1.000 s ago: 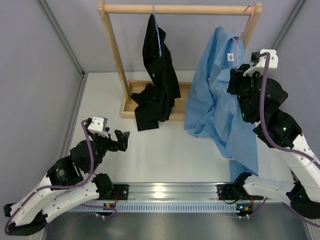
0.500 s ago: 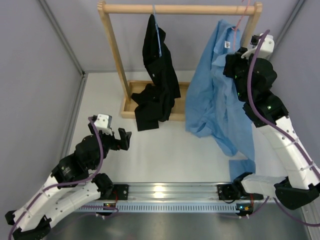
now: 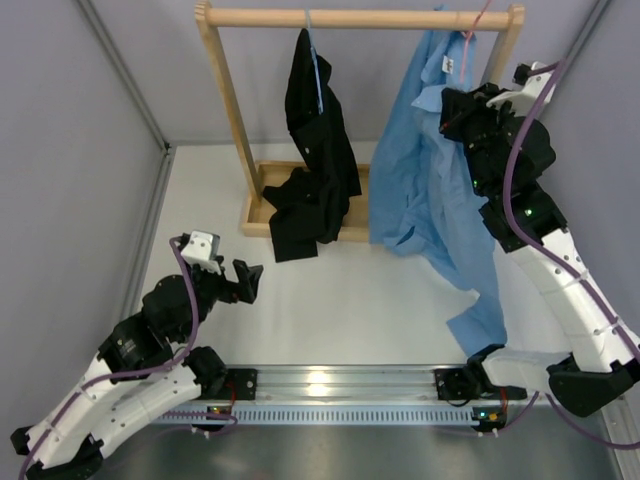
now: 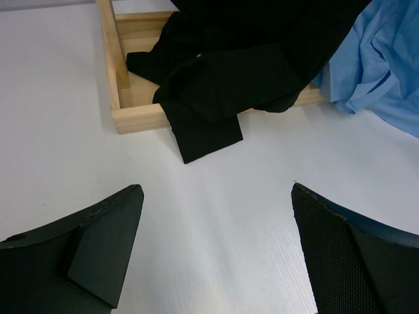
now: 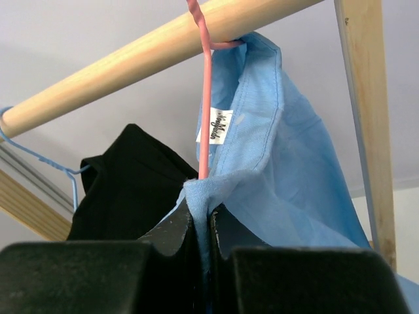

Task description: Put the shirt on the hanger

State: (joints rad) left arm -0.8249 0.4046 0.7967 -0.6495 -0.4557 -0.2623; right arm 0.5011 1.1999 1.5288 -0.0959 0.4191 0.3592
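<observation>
The light blue shirt [image 3: 425, 190] hangs on the pink hanger [image 3: 478, 22], whose hook is held up above the wooden rail [image 3: 360, 18] near its right end. In the right wrist view the pink hanger [image 5: 205, 111] runs down past the rail [image 5: 118, 65] into the shirt's collar [image 5: 262, 111]. My right gripper [image 5: 208, 209] is shut on a fold of the shirt at the hanger's neck, high by the rail [image 3: 455, 105]. My left gripper [image 3: 243, 280] is open and empty well above the table, its fingers [image 4: 105, 229] wide apart.
A black garment [image 3: 315, 150] hangs on a thin blue hanger [image 3: 312, 50] mid-rail and drapes over the rack's wooden base [image 3: 262, 205]. The rack's right post [image 3: 510, 50] stands close to my right arm. The shirt's tail reaches down near the front rail [image 3: 480, 320].
My right gripper has risen toward the rail with the shirt and hanger, and the pink hook is held up above the rail. The shirt hangs higher. My left arm has barely shifted.
</observation>
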